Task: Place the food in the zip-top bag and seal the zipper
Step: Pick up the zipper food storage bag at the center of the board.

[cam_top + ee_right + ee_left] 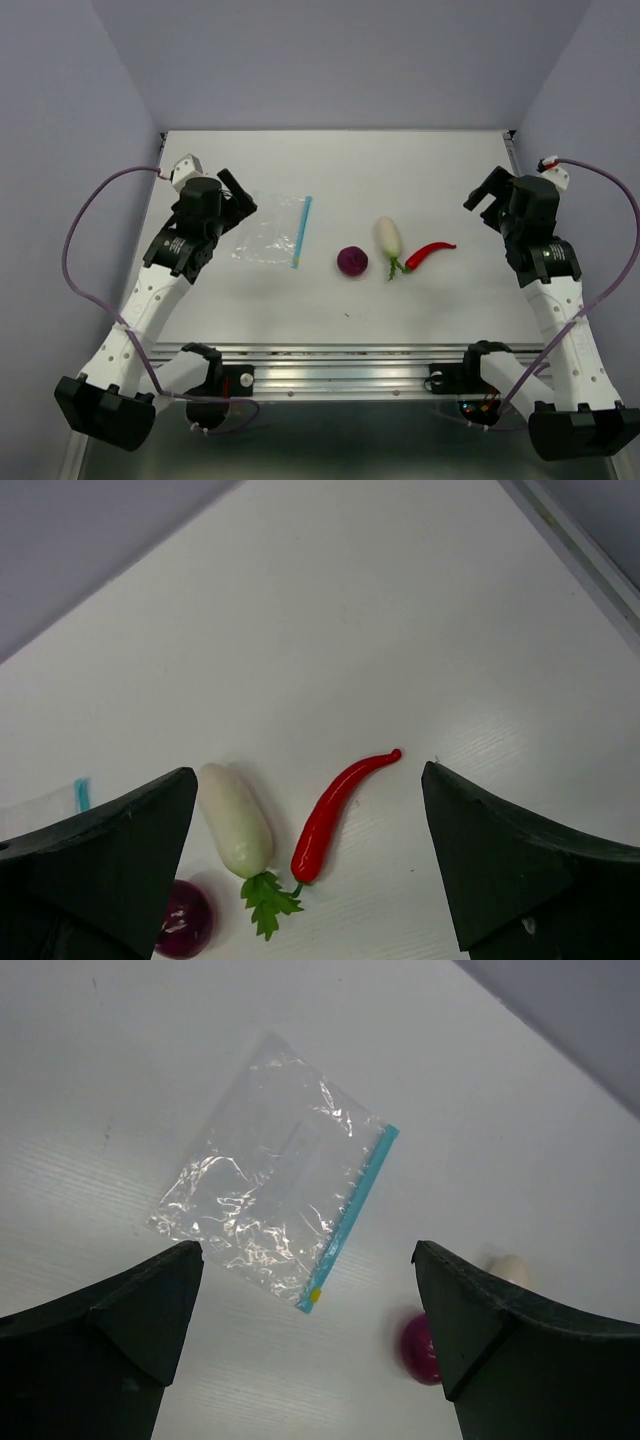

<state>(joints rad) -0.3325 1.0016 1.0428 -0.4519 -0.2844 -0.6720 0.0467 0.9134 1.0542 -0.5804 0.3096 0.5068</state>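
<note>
Both tools had jaws apart and held nothing. The left tool [240, 195] hovered over the near-side edge of the zip-top bag [268, 230], which lay flat and empty on the bench [330, 160]. In the left wrist view the bag sat just ahead of the tool, framed between its two fingers. The zipper [302, 232] ran along the bag edge farthest from the left tool, facing the food. That probably puts the mouth where items can be slid in from the right side.

The right tool [482, 195] hung apart from the food and aimed toward it. The chili [430, 254] was nearest to it, with the radish [388, 236] just beyond. Their stem ends were close together, but contact was too small to tell. The purple ball [352, 261] was farthest from the right tool, between radish and bag.

Judgement: nothing bagged yet. The left tool looked set to pin or lift the bag, the right to fetch food.
</note>
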